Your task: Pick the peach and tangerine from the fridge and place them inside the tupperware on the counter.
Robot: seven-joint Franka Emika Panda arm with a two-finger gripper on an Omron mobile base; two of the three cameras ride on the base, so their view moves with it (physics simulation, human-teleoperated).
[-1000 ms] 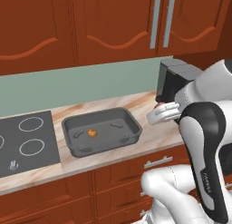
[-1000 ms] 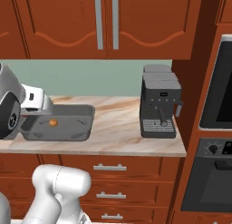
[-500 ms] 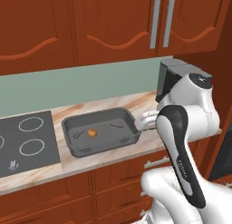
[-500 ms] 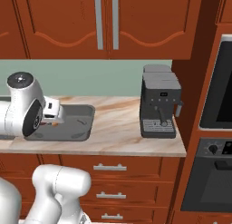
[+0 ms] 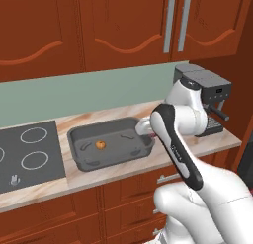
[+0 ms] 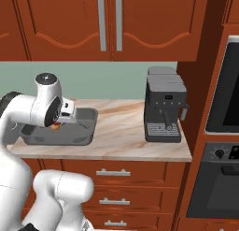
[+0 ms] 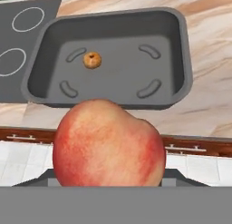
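Observation:
The peach (image 7: 108, 143), reddish-orange with a red blush, looms close in the hand view, and a sliver of it (image 6: 56, 126) shows under the hand in the right base view. My gripper (image 5: 144, 129) is shut on it, hanging high in front of the tupperware (image 5: 79, 161). This dark grey tray (image 7: 181, 46) lies on the beige marbled counter (image 5: 99, 176). Inside it, left of centre, rests the small orange tangerine (image 5: 101, 145), also in the hand view (image 7: 92, 60). The peach hides my fingertips. The fridge is out of view.
A black cooktop (image 5: 24, 154) lies left of the tupperware. A dark coffee machine (image 6: 163, 108) stands on the counter's right end, with a wall oven (image 6: 224, 99) beyond it. Red-brown cabinets hang above and drawers run below the counter edge.
My arm has reached forward, carrying the peach towards the tupperware. The tangerine has not moved.

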